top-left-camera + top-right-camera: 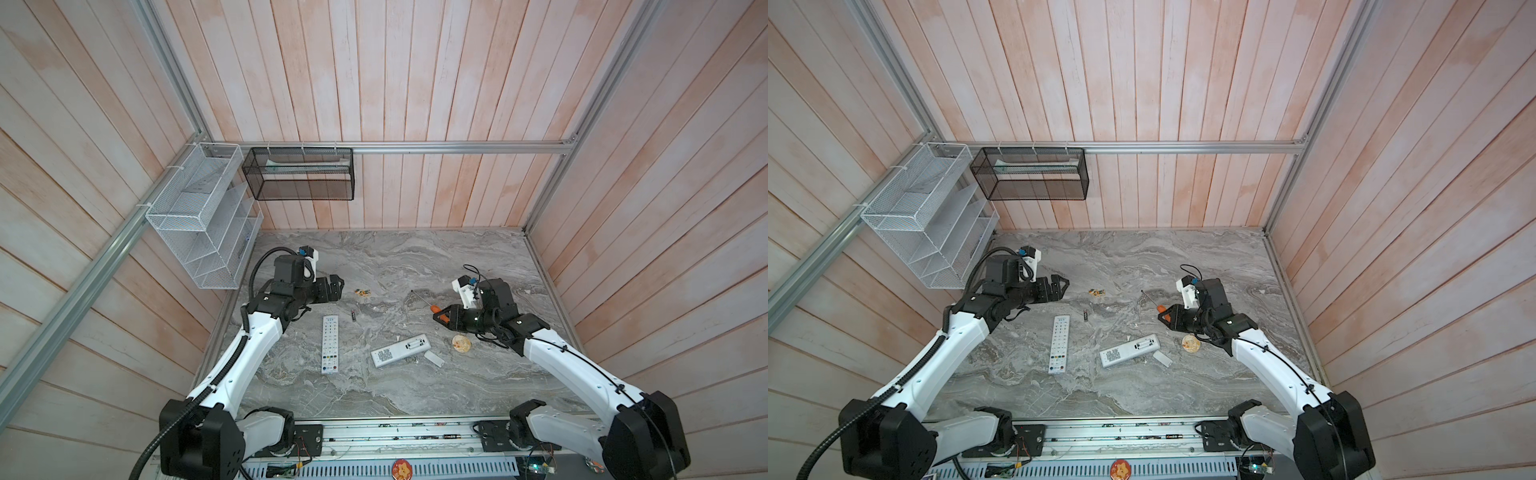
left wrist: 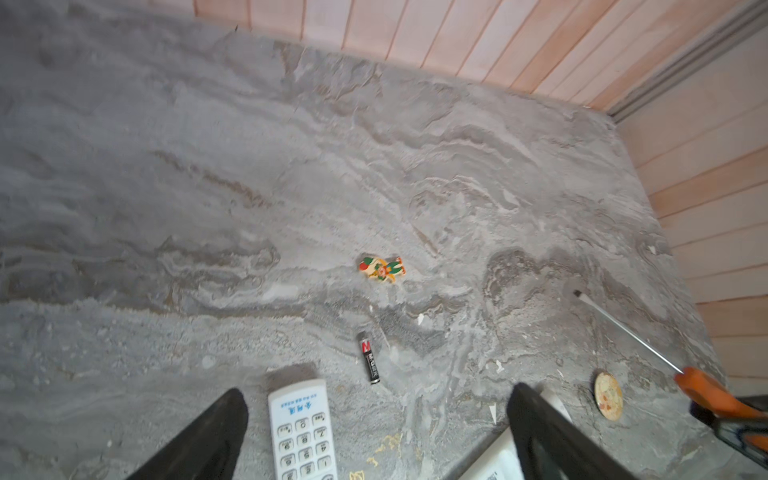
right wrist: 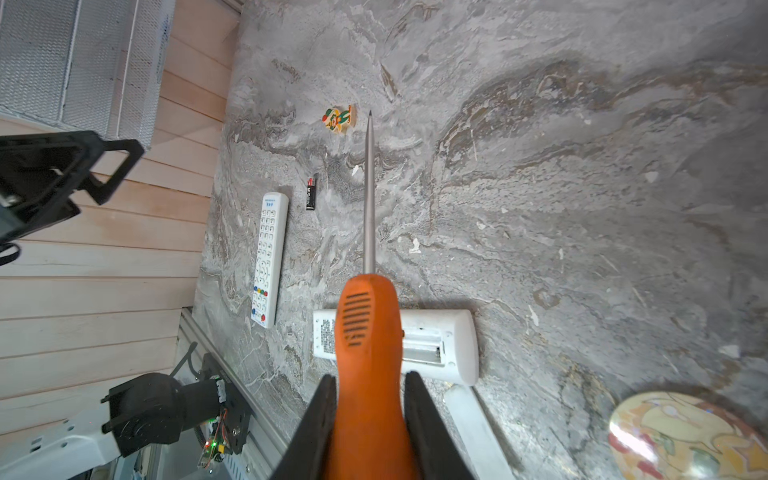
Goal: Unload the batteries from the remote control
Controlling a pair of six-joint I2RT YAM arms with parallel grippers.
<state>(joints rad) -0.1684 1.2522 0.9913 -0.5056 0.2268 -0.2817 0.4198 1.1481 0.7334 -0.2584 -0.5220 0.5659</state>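
In a top view the left gripper (image 1: 338, 286) hangs left of centre, jaws spread wide with nothing between them; 1 battery (image 1: 353, 316) lies loose on the table (image 1: 415, 257) just below and right of it, long axis near vertical in the frame, beside the top end of the keypad remote (image 1: 329, 345); the right gripper (image 1: 438, 318), at centre right, is clamped on the screwdriver (image 1: 434, 308), whose shaft points to the upper left; the open remote (image 1: 401, 350) lies face down below and left of that gripper, long axis rising to the right, bay at its right end, cover (image 1: 433, 358) loose beside it.

In both top views the layout agrees; the battery (image 1: 1086, 316) sits between the left gripper (image 1: 1065, 286) and the open remote (image 1: 1129, 350), nearer the left arm; the right gripper (image 1: 1163, 316) is the nearer one to the bay.

Left wrist view: the left gripper (image 2: 376, 392) shows 2 fingers far apart at the bottom edge; the battery (image 2: 369, 360) lies just above the gap, touching neither, its length running up the frame.

Right wrist view: the right gripper (image 3: 370, 378) pinches the screwdriver (image 3: 368, 332) by its orange handle, which covers part of the open remote (image 3: 440, 332); the part of the bay that shows holds no dark cell, the rest is hidden, so I cannot tell whether a 2nd remains. If 1 does, the right arm looks better placed; the tip points toward the top of the frame, away from the bay, and would need bringing round to it.
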